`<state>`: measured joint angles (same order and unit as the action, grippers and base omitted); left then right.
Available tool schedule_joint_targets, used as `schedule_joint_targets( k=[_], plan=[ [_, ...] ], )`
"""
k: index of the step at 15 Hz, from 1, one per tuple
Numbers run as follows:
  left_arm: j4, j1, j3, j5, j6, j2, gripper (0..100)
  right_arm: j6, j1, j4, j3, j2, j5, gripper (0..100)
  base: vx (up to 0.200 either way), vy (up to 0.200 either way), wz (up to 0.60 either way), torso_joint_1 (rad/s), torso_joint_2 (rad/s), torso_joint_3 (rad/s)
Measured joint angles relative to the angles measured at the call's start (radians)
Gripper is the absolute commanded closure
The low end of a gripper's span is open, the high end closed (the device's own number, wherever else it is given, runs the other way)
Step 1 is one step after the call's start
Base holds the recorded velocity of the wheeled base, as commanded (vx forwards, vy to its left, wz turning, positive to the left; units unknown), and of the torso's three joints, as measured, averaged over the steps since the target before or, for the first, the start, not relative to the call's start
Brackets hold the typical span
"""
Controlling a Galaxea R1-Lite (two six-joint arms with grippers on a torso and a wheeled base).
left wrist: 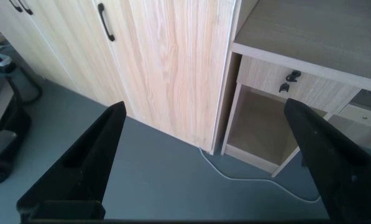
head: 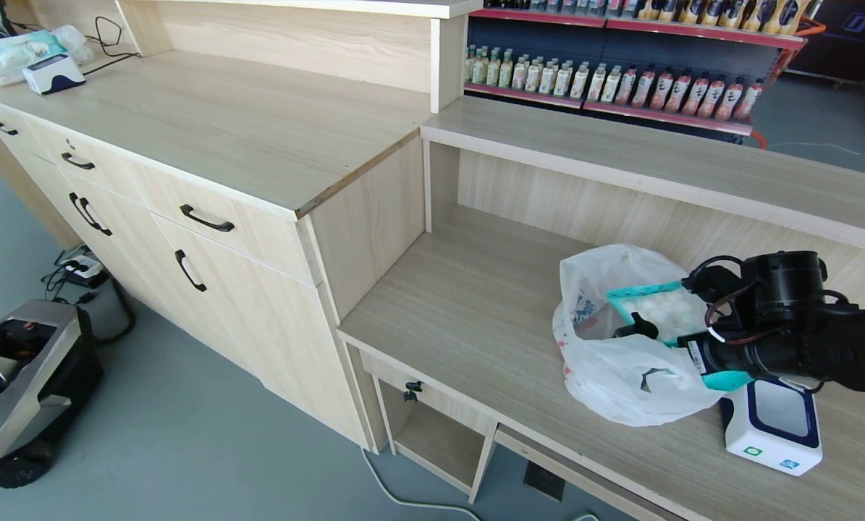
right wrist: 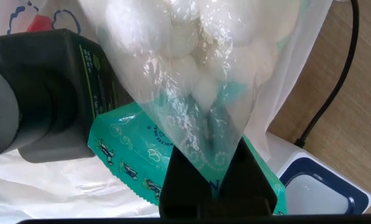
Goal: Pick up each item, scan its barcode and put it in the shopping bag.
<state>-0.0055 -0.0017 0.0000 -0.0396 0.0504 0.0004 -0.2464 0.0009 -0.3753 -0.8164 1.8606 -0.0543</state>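
Note:
A white plastic shopping bag [head: 620, 376] lies open on the low counter [head: 475, 304]. My right gripper [head: 653, 329] is over the bag's mouth, shut on a clear packet of white balls with a teal edge [head: 656, 307]. In the right wrist view the packet [right wrist: 191, 74] hangs between the black fingers [right wrist: 216, 186], with the bag [right wrist: 23, 18] behind it. A white and blue barcode scanner [head: 772, 423] stands just right of the bag, and its corner [right wrist: 322, 193] appears under the packet. My left gripper [left wrist: 204, 168] hangs open over the grey floor beside the cabinet, holding nothing.
A taller counter [head: 222, 123] on the left carries a second scanner [head: 52, 72] and a plastic-wrapped bundle [head: 19, 47]. Its drawers have black handles [head: 206, 219]. Shelves of bottles [head: 606, 79] stand behind. A white cable [left wrist: 253, 177] lies on the floor.

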Motion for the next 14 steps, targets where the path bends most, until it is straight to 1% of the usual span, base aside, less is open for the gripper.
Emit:
schedule_joint_targets(
  k=[8,9,14],
  plan=[
    [0.0,0.0,0.0,0.0,0.0,0.0,0,0.0,0.0,0.003,0.001,0.008,0.002,100,0.0,0.0,0.0,0.0,0.0,0.0],
    [0.0,0.0,0.0,0.0,0.0,0.0,0,0.001,0.0,0.003,0.001,0.01,0.003,0,0.0,0.0,0.0,0.0,0.0,0.0],
    [0.0,0.0,0.0,0.0,0.0,0.0,0,0.002,-0.002,0.003,-0.002,0.006,0.024,0,0.0,0.0,0.0,0.0,0.0,0.0]
  ],
)
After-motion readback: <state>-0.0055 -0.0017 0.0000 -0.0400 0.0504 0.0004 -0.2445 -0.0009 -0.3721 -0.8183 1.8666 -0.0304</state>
